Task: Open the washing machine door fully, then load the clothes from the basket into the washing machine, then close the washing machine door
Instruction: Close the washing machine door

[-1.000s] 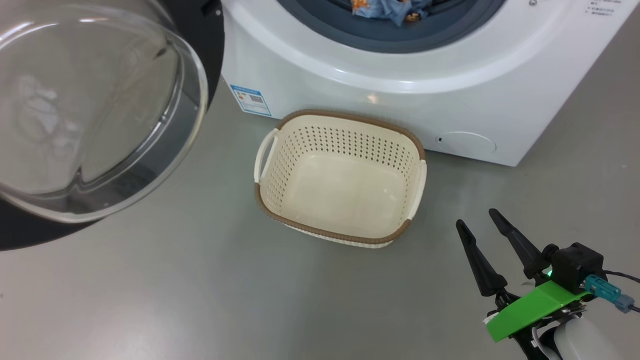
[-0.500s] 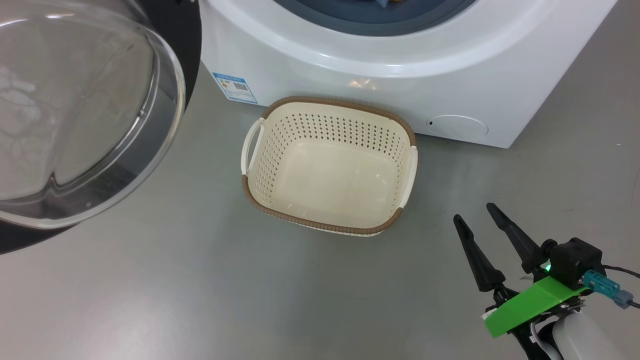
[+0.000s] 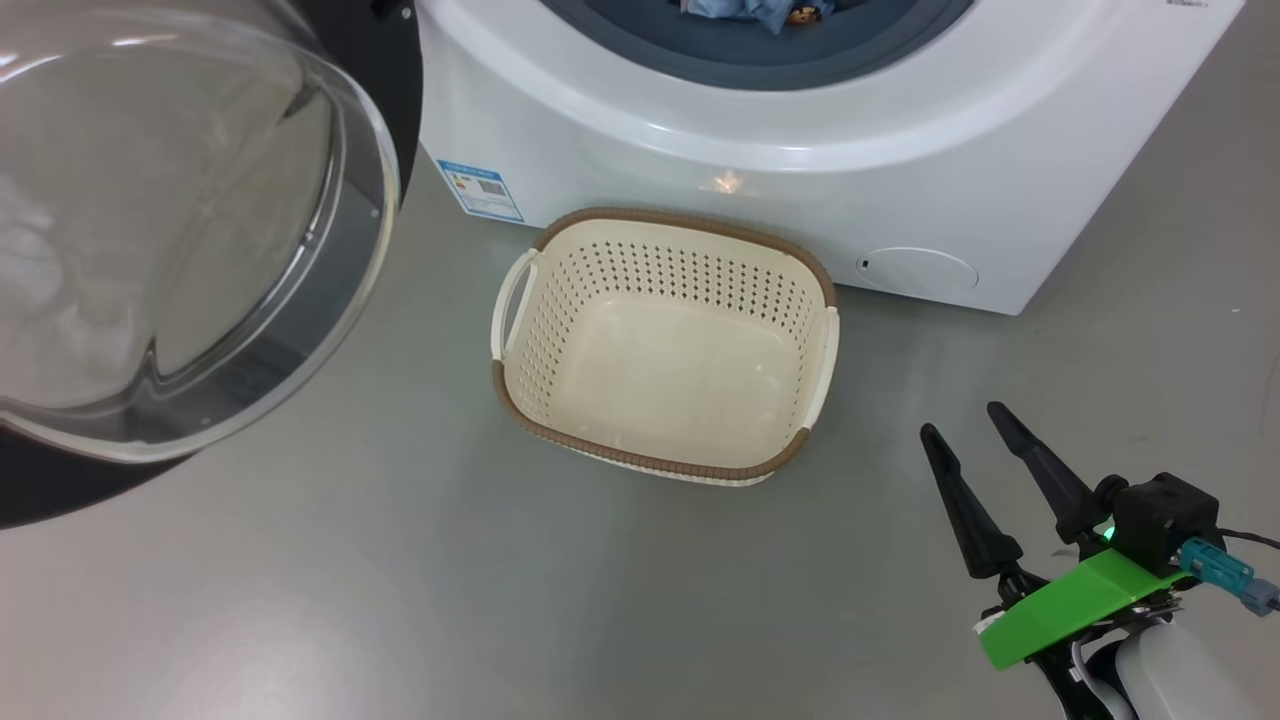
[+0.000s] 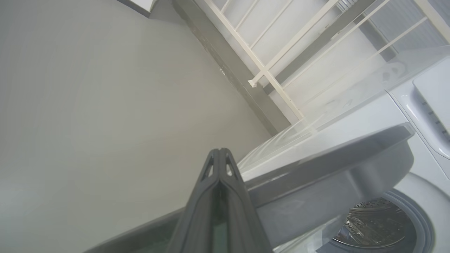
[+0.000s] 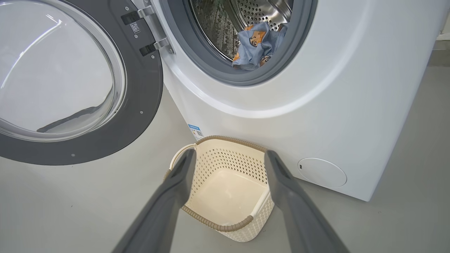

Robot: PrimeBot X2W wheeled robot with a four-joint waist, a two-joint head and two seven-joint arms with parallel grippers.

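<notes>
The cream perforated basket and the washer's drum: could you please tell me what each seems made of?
The cream perforated basket looks like moulded plastic, semi-gloss: even punched holes, soft sheen on its floor. Its brown woven-look rim is probably plastic too. The washer's silvery perforated drum looks like polished steel: mirror-like reflections.

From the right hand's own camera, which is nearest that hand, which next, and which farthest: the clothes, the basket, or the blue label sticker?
From the right hand:
1. basket, on the floor just ahead.
2. blue label sticker, low on the washing machine, behind the basket.
3. clothes, up in the drum.
</notes>
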